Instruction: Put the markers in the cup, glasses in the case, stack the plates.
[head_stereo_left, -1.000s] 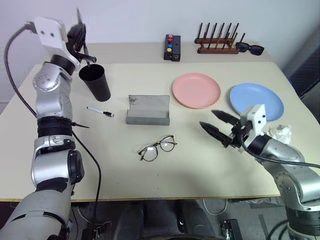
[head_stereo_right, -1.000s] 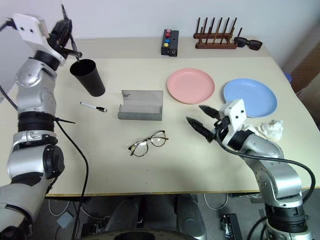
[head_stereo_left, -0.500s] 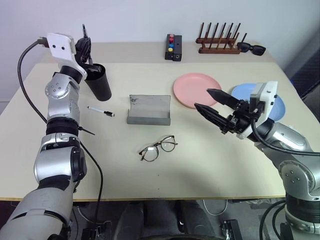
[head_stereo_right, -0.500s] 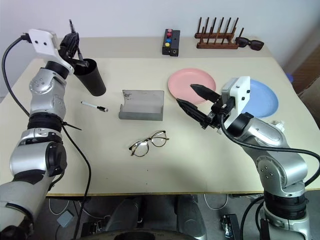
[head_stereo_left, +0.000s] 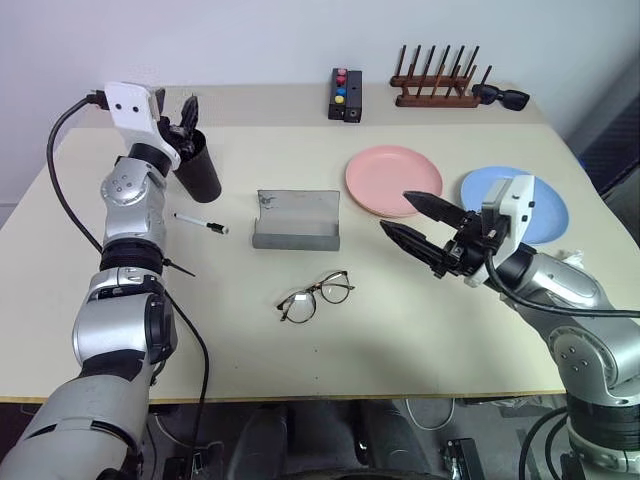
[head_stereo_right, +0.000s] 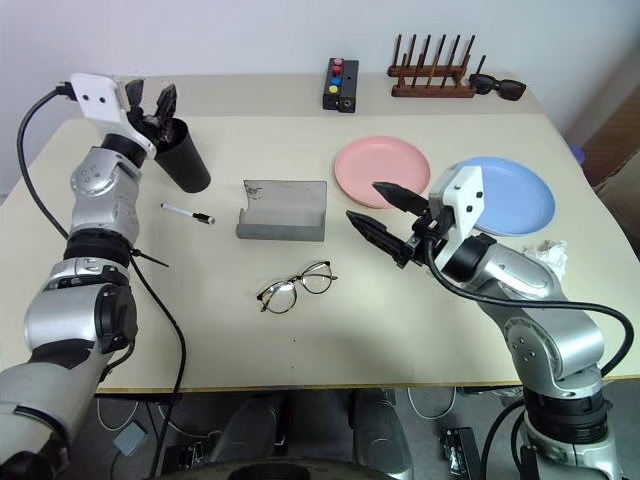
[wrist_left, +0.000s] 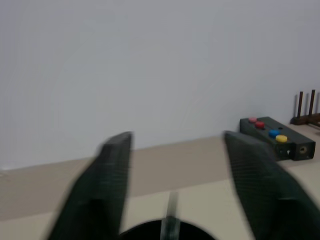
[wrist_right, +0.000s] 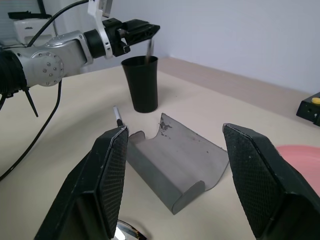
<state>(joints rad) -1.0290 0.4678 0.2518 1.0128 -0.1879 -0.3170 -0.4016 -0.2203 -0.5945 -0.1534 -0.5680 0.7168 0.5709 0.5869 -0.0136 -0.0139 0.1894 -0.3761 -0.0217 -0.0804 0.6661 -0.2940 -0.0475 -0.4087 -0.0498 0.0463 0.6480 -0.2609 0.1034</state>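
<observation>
Bright, even light; left wrist view blurred.

Counted two markers (white one (head_stereo_left: 200, 223), grey one (wrist_right: 150, 50)), one cup (head_stereo_left: 201, 172), two plates (pink (head_stereo_left: 392, 180), blue (head_stereo_left: 545, 197)), two glasses (head_stereo_left: 315, 296), one case (head_stereo_left: 296, 220).

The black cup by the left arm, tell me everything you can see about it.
The black cup is a tall tapered tumbler, plastic by its look, wider at the rim. It stands upright on the beige table near its far left corner. The left gripper hovers just over its rim with jaws open, and a silvery grey marker stands in the cup, its top sticking out above the rim. A white marker lies on the table just in front, not touching the cup.
</observation>
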